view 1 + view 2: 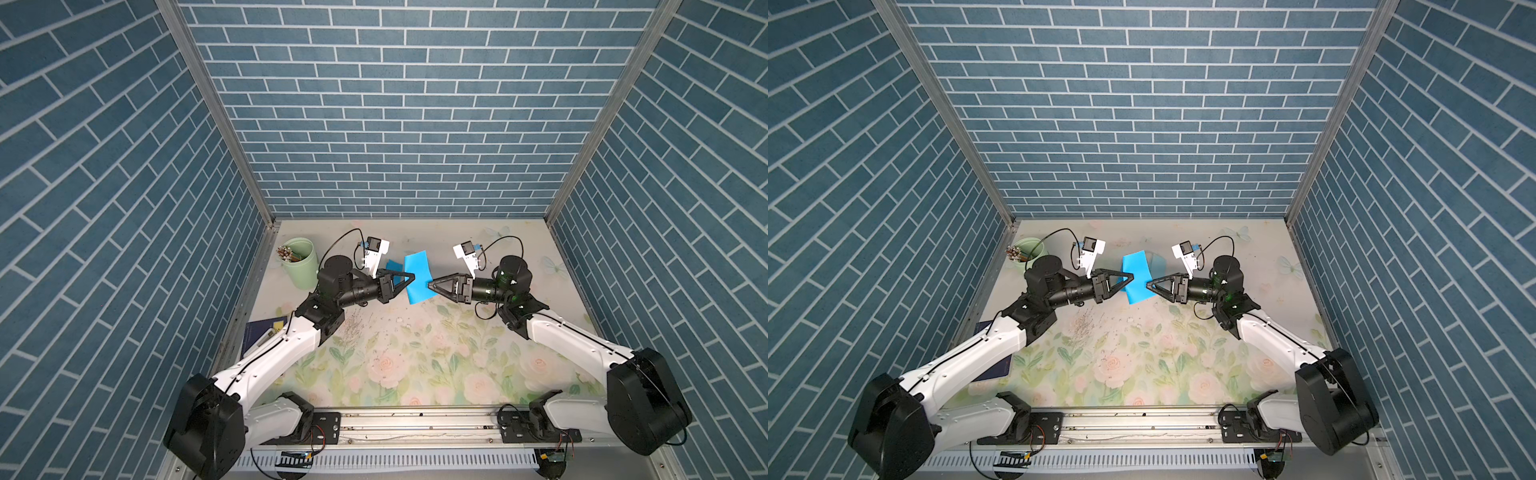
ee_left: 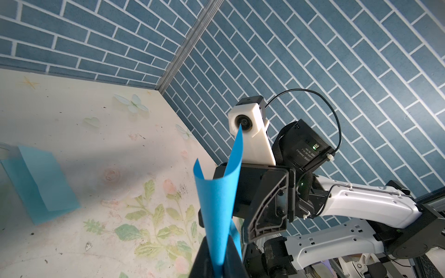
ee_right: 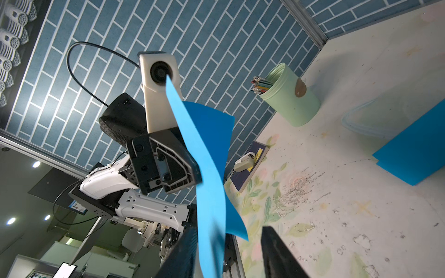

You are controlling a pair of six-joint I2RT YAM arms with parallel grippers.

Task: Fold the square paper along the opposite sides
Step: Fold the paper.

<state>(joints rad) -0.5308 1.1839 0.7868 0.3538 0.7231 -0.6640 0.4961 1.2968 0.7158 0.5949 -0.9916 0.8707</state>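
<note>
The square paper (image 1: 417,276) is a bright blue sheet held up above the flowered table (image 1: 415,353) at the middle rear, curling between both grippers. My left gripper (image 1: 411,279) is shut on the sheet's left side; in the left wrist view the paper (image 2: 216,199) rises bent out of the pinched left gripper (image 2: 218,240). My right gripper (image 1: 430,285) meets the sheet's right edge. In the right wrist view the paper (image 3: 207,144) passes between the jaws of the right gripper (image 3: 228,228), lying against one finger, with a clear gap to the other.
A second blue sheet (image 3: 414,154) lies flat on the table behind the grippers. A green cup of pencils (image 1: 300,262) stands at the rear left. A dark notebook with a stapler (image 1: 262,332) lies by the left wall. Brick-pattern walls enclose three sides.
</note>
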